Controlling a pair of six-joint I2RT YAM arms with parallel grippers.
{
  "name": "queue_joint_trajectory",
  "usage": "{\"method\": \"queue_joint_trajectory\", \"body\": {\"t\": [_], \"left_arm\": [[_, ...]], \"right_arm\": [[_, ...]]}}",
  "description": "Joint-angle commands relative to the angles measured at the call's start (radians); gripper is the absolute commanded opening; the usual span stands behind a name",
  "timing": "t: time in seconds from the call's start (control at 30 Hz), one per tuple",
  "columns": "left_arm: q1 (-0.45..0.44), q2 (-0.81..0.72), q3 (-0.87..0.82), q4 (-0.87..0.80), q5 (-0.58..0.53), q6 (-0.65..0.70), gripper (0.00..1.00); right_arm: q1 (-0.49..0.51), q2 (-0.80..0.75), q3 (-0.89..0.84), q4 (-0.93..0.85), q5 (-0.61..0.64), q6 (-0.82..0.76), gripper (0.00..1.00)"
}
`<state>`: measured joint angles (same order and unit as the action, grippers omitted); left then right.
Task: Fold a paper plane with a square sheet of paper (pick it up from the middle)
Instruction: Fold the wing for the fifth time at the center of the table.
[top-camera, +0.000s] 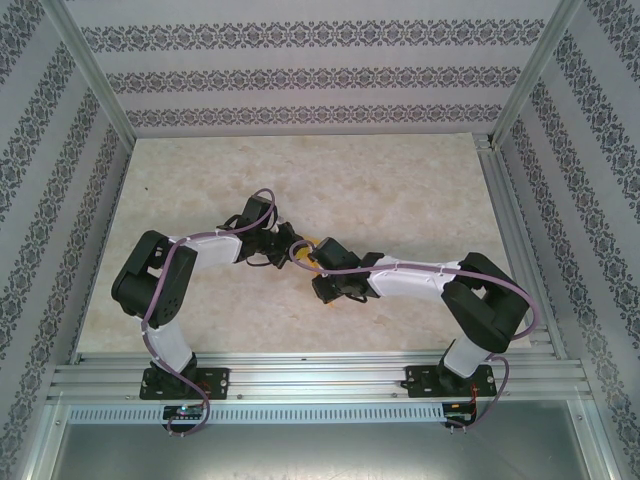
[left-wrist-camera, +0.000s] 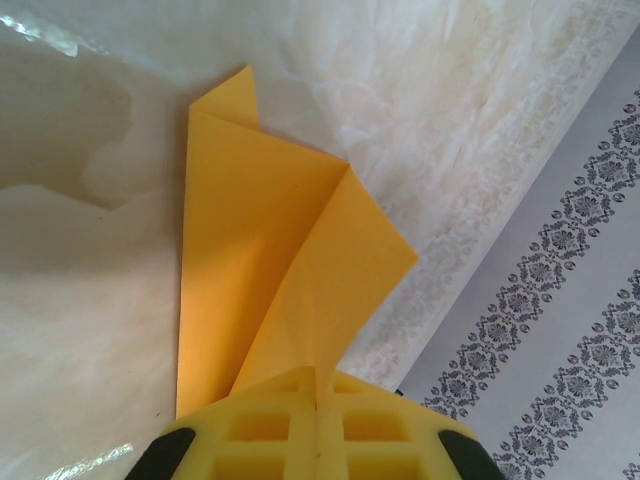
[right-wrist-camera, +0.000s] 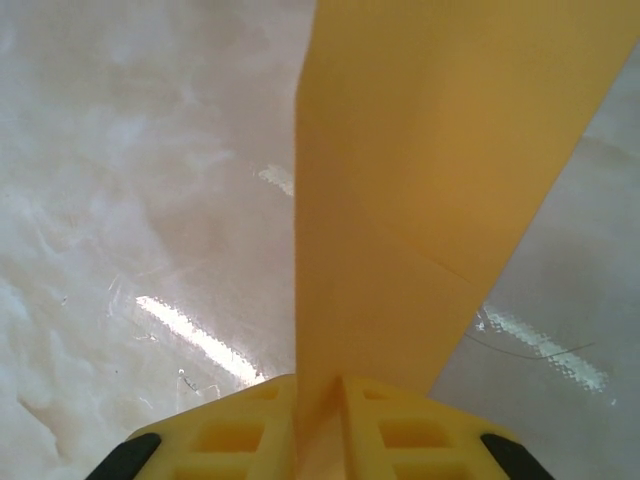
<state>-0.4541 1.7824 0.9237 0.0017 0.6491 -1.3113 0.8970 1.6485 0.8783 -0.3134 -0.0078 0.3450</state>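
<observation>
The orange-yellow square sheet of paper (left-wrist-camera: 270, 250) is folded into overlapping flaps with a sharp crease and a pointed corner, and is held up above the tabletop. My left gripper (left-wrist-camera: 318, 395) is shut on its near edge, yellow pads pressed together on the paper. In the right wrist view the paper (right-wrist-camera: 420, 150) rises as a tall strip from between the pads of my right gripper (right-wrist-camera: 320, 400). Those pads stand slightly apart, with the paper lying against the left one. From above, the two grippers (top-camera: 295, 250) (top-camera: 318, 258) meet at mid-table, with a sliver of the paper (top-camera: 303, 256) between them.
The marbled beige tabletop (top-camera: 400, 190) lies under both arms. Patterned walls (top-camera: 300, 80) and metal frame posts (top-camera: 520, 230) close it in on three sides. An aluminium rail (top-camera: 320, 375) carries the arm bases at the near edge.
</observation>
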Motion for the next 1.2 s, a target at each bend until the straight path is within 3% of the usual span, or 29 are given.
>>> {"method": "queue_joint_trajectory", "body": {"t": [0.0,0.2,0.4,0.57,0.67,0.87,1.0,1.17], "left_arm": [[-0.011,0.017,0.024,-0.002,0.004,-0.005,0.06],[-0.011,0.004,0.034,-0.02,-0.003,0.013,0.14],[-0.004,-0.039,0.063,-0.115,-0.047,0.086,0.34],[0.007,-0.101,0.084,-0.211,-0.118,0.165,0.56],[0.007,-0.134,0.084,-0.247,-0.152,0.196,0.61],[0.008,-0.193,0.05,-0.262,-0.197,0.235,0.57],[0.003,-0.194,0.032,-0.248,-0.172,0.264,0.39],[-0.016,-0.16,0.031,-0.234,-0.142,0.286,0.26]], "right_arm": [[0.011,0.011,0.021,-0.007,0.031,-0.006,0.12],[-0.003,0.011,0.009,0.033,-0.028,0.005,0.01],[-0.074,0.025,-0.047,0.193,-0.273,0.057,0.01],[-0.135,0.075,-0.08,0.324,-0.44,0.129,0.02],[-0.165,0.109,-0.093,0.389,-0.501,0.168,0.03],[-0.21,0.139,-0.126,0.478,-0.568,0.22,0.03],[-0.23,0.128,-0.135,0.488,-0.588,0.23,0.04],[-0.251,0.113,-0.136,0.475,-0.595,0.241,0.04]]}}
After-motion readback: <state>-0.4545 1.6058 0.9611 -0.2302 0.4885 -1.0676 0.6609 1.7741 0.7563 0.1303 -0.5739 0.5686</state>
